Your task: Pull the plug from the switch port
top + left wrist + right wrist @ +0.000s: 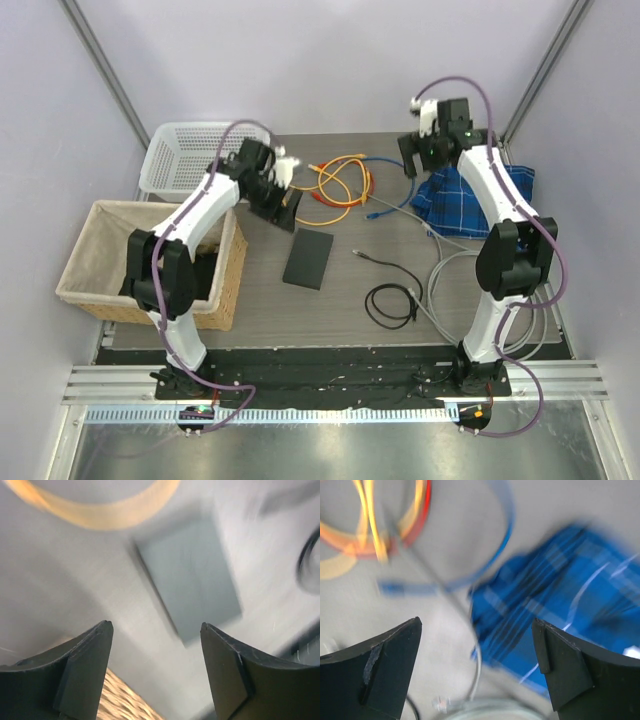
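From the top camera, the switch [308,258] is lying flat on the table [250,320], midway between the two arms, and no cable is showing in any of its edges. A black cable [400,272] is resting with its plug [358,255] just to the right of the switch, clearly apart from it. The left gripper [283,203] is hovering just beyond the switch's far edge, and the right gripper [418,155] is hanging well off to the far right of it. An orange cable [340,185] and a blue cable [385,195] are sprawling beyond the switch, and the black cable [392,300] is coiling to its near right.

Over to the left wrist: the picture is blurring, but the jaws are gaping wide with nothing between them, and the switch [192,580] is sitting beyond the fingertips, untouched.

On the right wrist, the jaws are standing wide apart too, gripping nothing. They are looking down on a blue checked cloth [560,615], far to the right of the switch.

My read: the plug is looking free of the port, so the pull seems done. What is left, at most, is drawing the arms clear.
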Available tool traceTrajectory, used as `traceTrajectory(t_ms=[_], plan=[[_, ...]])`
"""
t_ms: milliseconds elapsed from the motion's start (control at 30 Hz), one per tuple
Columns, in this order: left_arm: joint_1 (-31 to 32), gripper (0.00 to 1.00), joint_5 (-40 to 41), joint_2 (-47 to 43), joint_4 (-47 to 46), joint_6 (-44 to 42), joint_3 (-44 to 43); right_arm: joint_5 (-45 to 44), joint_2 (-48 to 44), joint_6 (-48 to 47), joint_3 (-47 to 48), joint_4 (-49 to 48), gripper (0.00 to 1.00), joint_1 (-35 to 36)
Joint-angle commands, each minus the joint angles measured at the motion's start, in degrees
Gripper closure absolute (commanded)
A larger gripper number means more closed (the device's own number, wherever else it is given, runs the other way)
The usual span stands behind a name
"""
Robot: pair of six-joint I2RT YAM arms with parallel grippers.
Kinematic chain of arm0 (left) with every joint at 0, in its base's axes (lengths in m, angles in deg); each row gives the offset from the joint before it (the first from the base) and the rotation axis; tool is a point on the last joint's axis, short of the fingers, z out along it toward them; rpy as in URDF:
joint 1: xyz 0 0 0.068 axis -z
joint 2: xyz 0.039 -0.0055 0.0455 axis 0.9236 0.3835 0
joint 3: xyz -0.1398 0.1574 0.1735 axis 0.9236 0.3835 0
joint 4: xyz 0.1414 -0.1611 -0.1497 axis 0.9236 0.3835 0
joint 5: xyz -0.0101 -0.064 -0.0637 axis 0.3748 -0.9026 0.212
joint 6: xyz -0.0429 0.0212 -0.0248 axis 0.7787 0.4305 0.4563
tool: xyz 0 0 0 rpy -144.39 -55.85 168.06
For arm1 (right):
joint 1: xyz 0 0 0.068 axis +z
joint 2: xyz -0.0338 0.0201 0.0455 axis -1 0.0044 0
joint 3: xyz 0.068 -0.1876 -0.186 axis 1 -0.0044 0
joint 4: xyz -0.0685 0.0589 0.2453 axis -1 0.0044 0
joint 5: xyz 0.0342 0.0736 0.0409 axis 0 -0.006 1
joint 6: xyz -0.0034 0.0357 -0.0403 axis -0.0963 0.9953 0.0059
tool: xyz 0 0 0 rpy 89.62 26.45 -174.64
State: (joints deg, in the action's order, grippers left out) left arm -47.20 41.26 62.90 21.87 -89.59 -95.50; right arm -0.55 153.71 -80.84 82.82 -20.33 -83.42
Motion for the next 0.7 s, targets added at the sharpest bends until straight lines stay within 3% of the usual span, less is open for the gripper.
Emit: traceTrajectory(t_ms=[0,33,67,300,467,533,667], plan=[[0.23,0.23,4.80,-2.65,-0.34,-2.93,-15.67,-6.88,-3.88,11.79,10.17,-11.18,0.00,0.79],[0.23,0.21,5.78,-2.65,-0.69,-2.93,-17.78,-7.77,-3.35,13.02,13.67,-11.19,0.00,1.05],[0.14,0.00,6.66,-2.56,-0.95,-2.84,-22.07,-8.74,-1.78,13.73,15.62,-10.58,0.00,1.49],[0.23,0.00,16.41,-2.82,-4.20,-2.14,-36.08,-6.04,-1.41,16.11,23.81,-7.76,0.00,2.02],[0.23,0.00,27.98,-9.04,-18.25,4.53,-26.79,-6.03,-4.31,20.42,21.10,-9.96,0.00,2.20],[0.23,0.00,31.87,-8.80,-18.54,9.09,-24.32,-3.39,-5.54,19.64,18.38,-11.01,0.00,2.63],[0.58,0.00,34.17,-8.71,-18.97,8.23,-22.20,-2.69,-6.86,15.85,16.08,-10.75,0.00,3.34]])
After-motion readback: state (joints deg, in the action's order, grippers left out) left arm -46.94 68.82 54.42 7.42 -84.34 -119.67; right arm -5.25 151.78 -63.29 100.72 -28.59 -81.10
